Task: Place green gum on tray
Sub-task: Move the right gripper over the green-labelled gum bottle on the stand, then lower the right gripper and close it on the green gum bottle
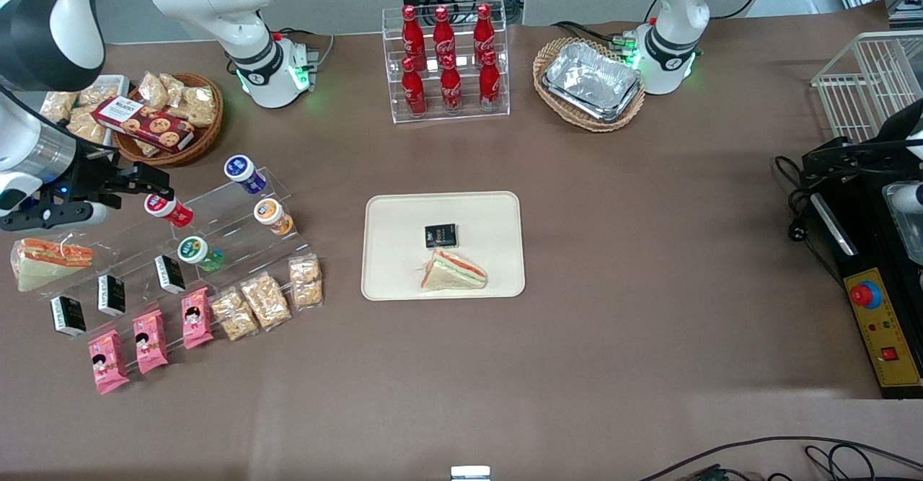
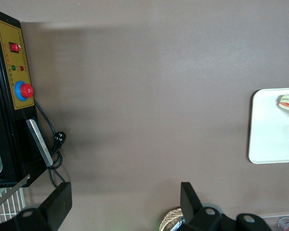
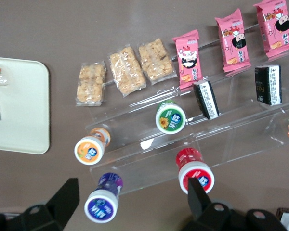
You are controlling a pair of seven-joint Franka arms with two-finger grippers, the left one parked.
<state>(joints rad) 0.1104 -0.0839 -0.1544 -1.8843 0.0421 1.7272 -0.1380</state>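
Gripper [image 1: 155, 182]: fingers spread wide, over the red canister [image 1: 168, 210], holding nothing.
Green gum [image 1: 199, 253]: on the clear stepped rack [image 1: 238, 239], orange canister [image 1: 273, 215] beside it.
Tray [image 1: 389, 279]: sandwich [image 1: 453, 272] and black packet [image 1: 440, 235] on it.

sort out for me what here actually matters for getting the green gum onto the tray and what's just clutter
For the job:
green gum on the clear stepped stand
tray
gripper, open, beside the red gum

Clutter:
red gum
orange gum
sandwich on the tray
cola bottles

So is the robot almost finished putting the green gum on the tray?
Not yet. The green gum sits on the clear shelf rack, untouched. The gripper hovers open above the rack, holding nothing. The tray has only a sandwich and a black packet. Grabbing and carrying remain.
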